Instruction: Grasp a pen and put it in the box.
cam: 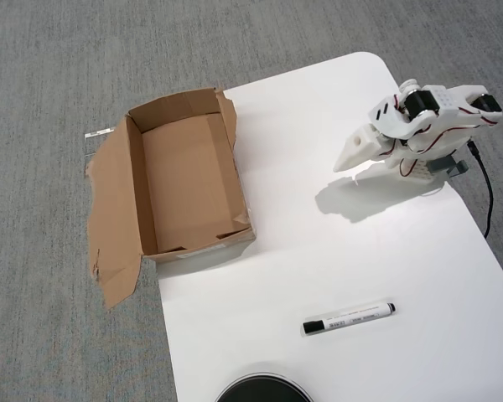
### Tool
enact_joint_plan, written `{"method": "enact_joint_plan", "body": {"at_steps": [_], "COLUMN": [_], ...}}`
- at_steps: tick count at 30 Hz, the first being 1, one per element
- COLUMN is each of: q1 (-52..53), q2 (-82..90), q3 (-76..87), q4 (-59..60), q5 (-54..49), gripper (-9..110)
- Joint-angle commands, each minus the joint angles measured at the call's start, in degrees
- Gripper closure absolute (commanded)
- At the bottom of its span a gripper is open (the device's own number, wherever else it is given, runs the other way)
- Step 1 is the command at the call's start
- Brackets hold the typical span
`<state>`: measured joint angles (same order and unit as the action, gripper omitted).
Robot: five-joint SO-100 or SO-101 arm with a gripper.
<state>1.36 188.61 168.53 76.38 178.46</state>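
Note:
The pen [349, 317], a slim white marker with a black cap at its left end, lies flat on the white table [318, 243] near the lower middle of the overhead view. The box [187, 186], brown cardboard with ragged flaps, rests open and empty at the table's left edge, one flap splayed flat to its left. My gripper [341, 164] hangs at the upper right, folded close to the arm's base, its white fingers together in a point aimed down-left. It holds nothing and is far from both pen and box.
A round black object [262, 390] pokes in at the bottom edge, just below-left of the pen. A black cable [487, 194] runs down the table's right edge from the arm's base. Grey carpet surrounds the table.

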Motion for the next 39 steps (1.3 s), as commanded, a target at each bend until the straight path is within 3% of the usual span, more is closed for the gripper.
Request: {"method": "enact_joint_plan", "body": {"at_steps": [1, 17, 28, 39], "q1": [-0.5, -8.8, -10.0, -20.7], "q2": [-9.6, -47.3, -68.5, -79.5], "q3": [-11.3, -50.9, -70.9, -78.1], "q4": [0.0, -0.1, -0.1, -0.1], "q5": [-0.2, -2.7, -28.3, -51.5], "gripper": [100, 100, 100, 100]}}
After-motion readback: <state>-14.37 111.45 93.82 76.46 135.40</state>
